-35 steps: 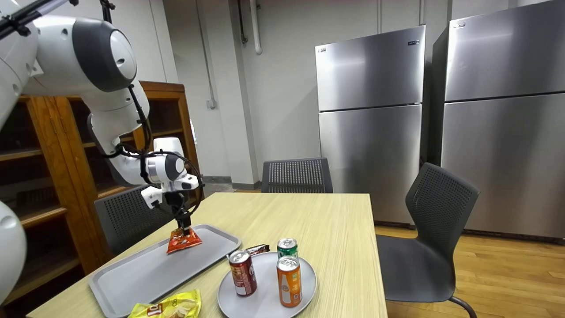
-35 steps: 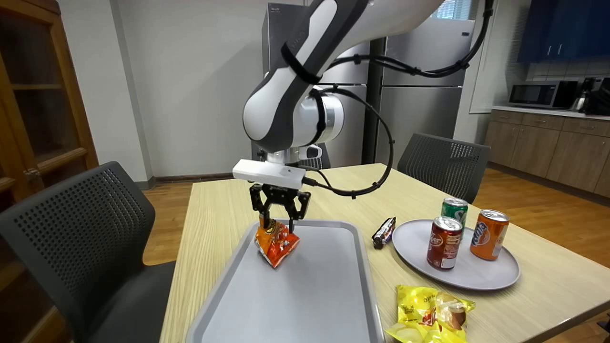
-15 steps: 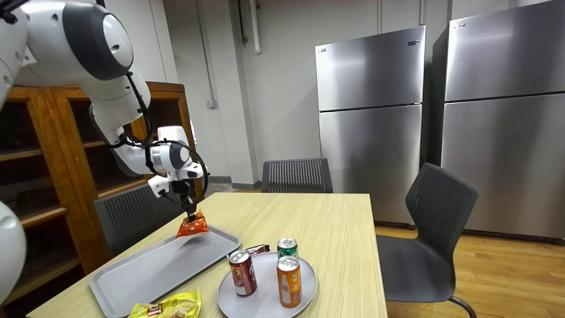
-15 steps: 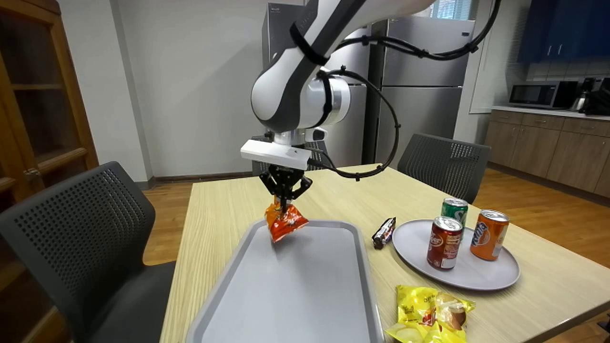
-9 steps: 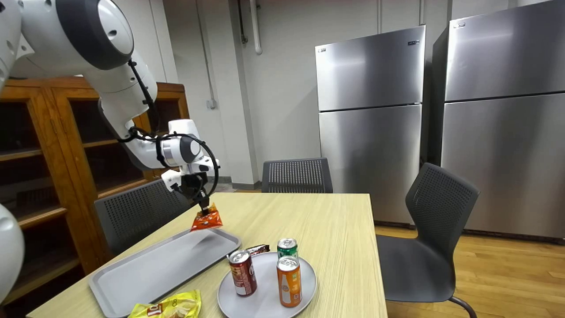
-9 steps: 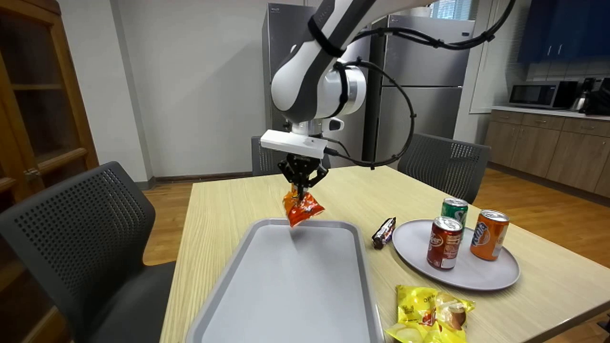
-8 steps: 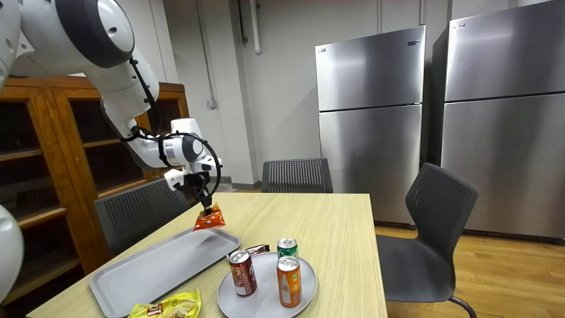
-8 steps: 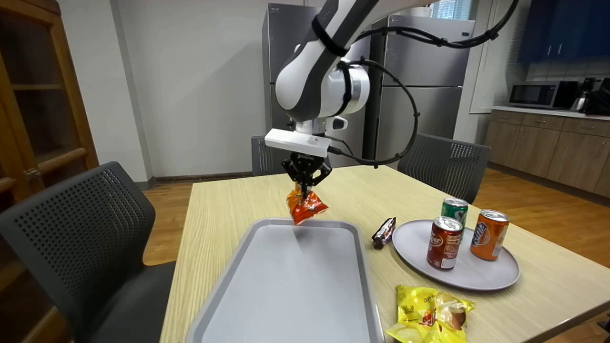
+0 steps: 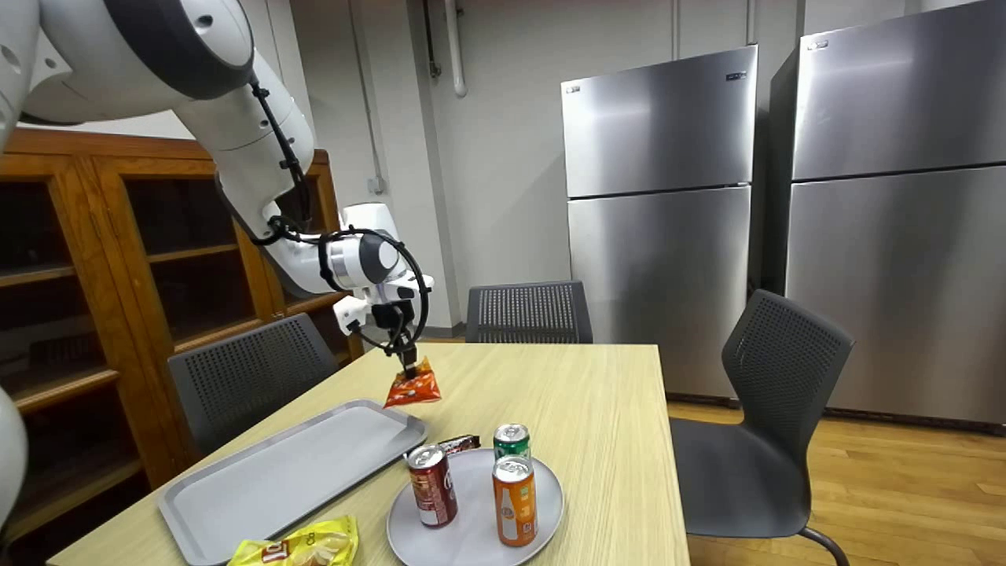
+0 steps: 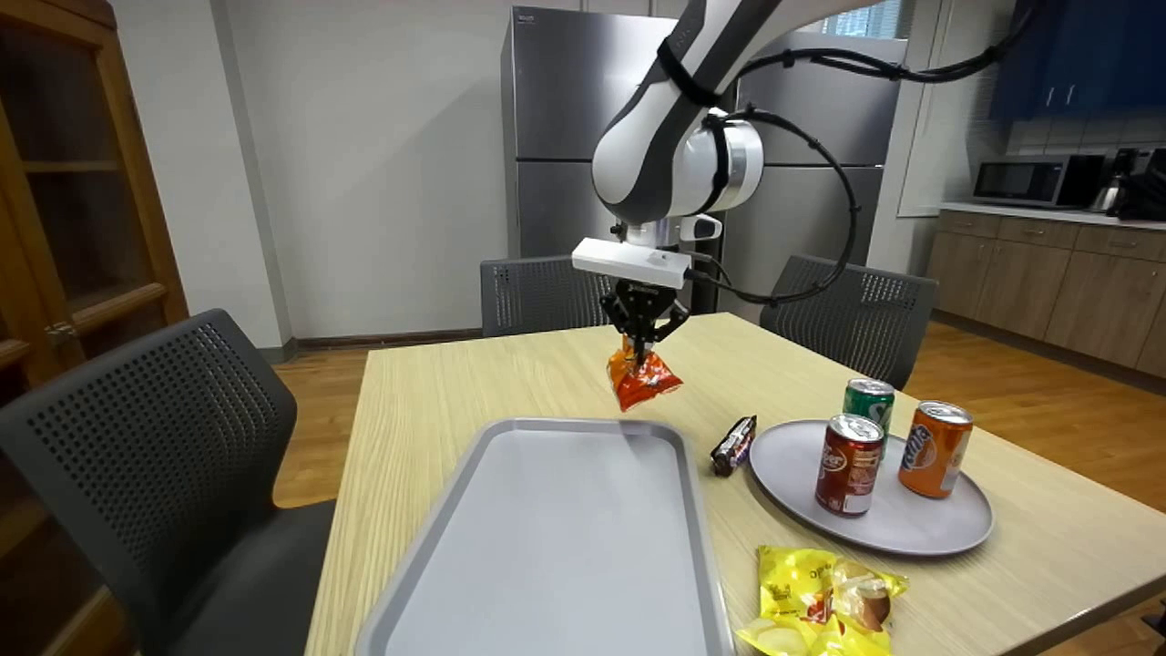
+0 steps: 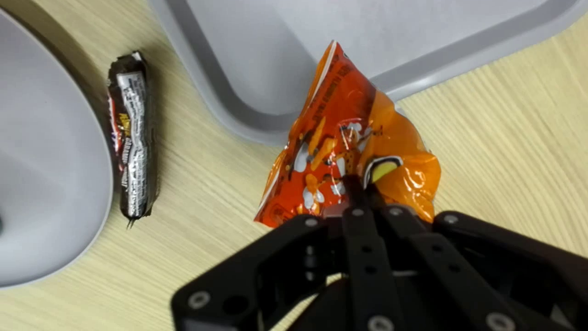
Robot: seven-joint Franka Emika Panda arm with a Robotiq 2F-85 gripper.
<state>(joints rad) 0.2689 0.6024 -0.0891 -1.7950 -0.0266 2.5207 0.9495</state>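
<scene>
Pinched in my gripper (image 11: 363, 187) is a crinkled red-orange snack bag (image 11: 337, 103), its folded film bunched between the fingertips. Both exterior views show the bag (image 10: 639, 387) hanging in the air with its lower corner down, tilted. It hovers above the tabletop just past the far short end of the grey tray (image 10: 565, 547). From the wrist, the bag overlaps the tray's corner (image 11: 257, 131), and a dark-wrapped candy bar (image 11: 133, 138) lies on the table between tray and plate. The black fingers meet with almost no gap; the bag's far side is hidden.
A round grey plate (image 10: 783, 492) carries a dark red can (image 10: 850, 465), an orange can (image 10: 935, 449) and a green can (image 10: 868, 401). A yellow snack bag (image 10: 820, 606) lies beside the tray. Dark chairs (image 9: 259, 377) stand around the table (image 9: 581, 409).
Earlier the jaws stood open around the bag on the tray. They have since shut on it, lifted it and carried it off past the tray's far end, rightward in both exterior views.
</scene>
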